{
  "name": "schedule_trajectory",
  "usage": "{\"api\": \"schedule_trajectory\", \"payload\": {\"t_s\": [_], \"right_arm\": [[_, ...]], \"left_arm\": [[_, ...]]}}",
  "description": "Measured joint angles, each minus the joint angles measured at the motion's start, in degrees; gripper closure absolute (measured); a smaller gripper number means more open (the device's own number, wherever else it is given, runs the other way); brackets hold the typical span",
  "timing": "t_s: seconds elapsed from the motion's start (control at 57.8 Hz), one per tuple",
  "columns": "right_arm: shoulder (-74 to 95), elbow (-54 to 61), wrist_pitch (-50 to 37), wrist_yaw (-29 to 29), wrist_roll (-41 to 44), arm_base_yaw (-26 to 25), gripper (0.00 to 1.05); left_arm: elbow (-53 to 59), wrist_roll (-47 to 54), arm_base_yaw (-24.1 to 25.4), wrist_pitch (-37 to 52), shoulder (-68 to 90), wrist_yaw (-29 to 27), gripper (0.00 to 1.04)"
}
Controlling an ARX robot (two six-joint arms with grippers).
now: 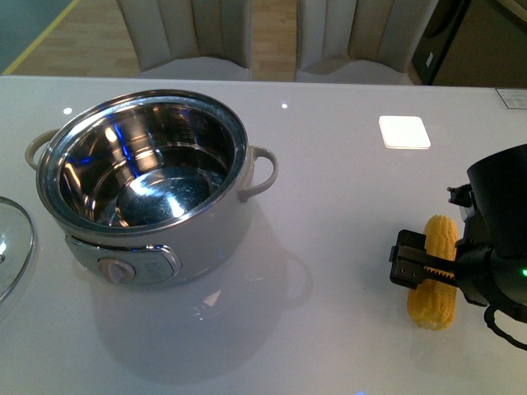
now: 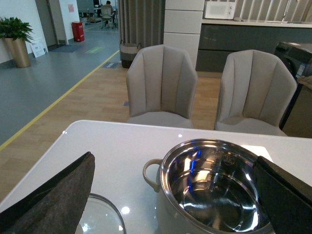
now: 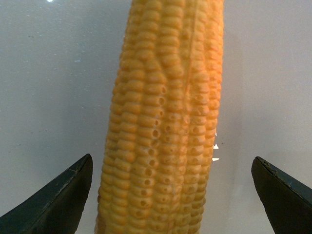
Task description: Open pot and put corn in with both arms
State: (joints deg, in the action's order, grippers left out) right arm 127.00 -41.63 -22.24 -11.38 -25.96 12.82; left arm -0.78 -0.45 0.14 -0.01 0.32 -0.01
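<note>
On the desk (image 1: 346,214), left part: the pot (image 1: 221,234) stands upright and uncovered, with its shiny steel inside bare.
Pot front: a panel with a round dial (image 1: 115,270) faces the robot.
Pot sides: one loop handle (image 1: 262,169) points toward the corn, and the other (image 1: 34,148) points the opposite way.
Lid (image 1: 10,247): a glass disc with a steel rim lies flat on the desk just left of the pot, apart from it and cut by the front view's edge. The left wrist view shows it (image 2: 102,217) beside the pot (image 2: 163,214).
Corn (image 1: 441,236): it lies on the desk to the right, well apart from the pot, with its length running away from the robot.
Right tool (image 1: 432,270): it sits low over the middle of the corn with its jaws apart, one finger on each side of the cob.
Right wrist view: the corn (image 3: 165,122) fills the middle between the tool's (image 3: 170,195) two dark fingertips (image 3: 63,195). Bare desk shows between each tip and the kernels, so neither tip touches the cob.
Left tool (image 2: 168,195): it shows only in its own wrist view, above the desk near the pot and lid. Its jaws are spread wide and hold nothing.
Desk, far right: a bright white square (image 1: 403,132) shows on the surface beyond the corn.
Behind the desk: two pale upholstered chairs (image 2: 163,83) (image 2: 256,87) stand side by side on a wooden floor.
</note>
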Motion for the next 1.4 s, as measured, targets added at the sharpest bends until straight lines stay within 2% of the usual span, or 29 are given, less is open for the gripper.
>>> {"api": "schedule_trajectory", "payload": {"t_s": [0.311, 0.519, 0.726, 0.916, 1.141, 1.401], "right_arm": [[-0.7, 2.3, -3.2, 2.0, 0.3, -0.2, 0.57], [-9.2, 7.4, -4.2, 4.4, 2.9, -0.2, 0.73], [-23.3, 9.6, -0.5, 9.5, 2.3, 0.7, 0.8], [-32.1, 6.3, 4.2, 12.0, -1.2, 5.5, 0.82], [-31.6, -1.8, 6.7, 12.7, -6.3, 12.7, 0.82], [-25.9, -10.3, 7.9, 14.1, -13.3, 17.7, 0.82]], "left_arm": [[0.0, 0.0, 0.0, 0.0, 0.0, 0.0, 0.07], [0.0, 0.0, 0.0, 0.0, 0.0, 0.0, 0.07], [0.0, 0.0, 0.0, 0.0, 0.0, 0.0, 0.07], [0.0, 0.0, 0.0, 0.0, 0.0, 0.0, 0.07], [0.0, 0.0, 0.0, 0.0, 0.0, 0.0, 0.07], [0.0, 0.0, 0.0, 0.0, 0.0, 0.0, 0.07]]}}
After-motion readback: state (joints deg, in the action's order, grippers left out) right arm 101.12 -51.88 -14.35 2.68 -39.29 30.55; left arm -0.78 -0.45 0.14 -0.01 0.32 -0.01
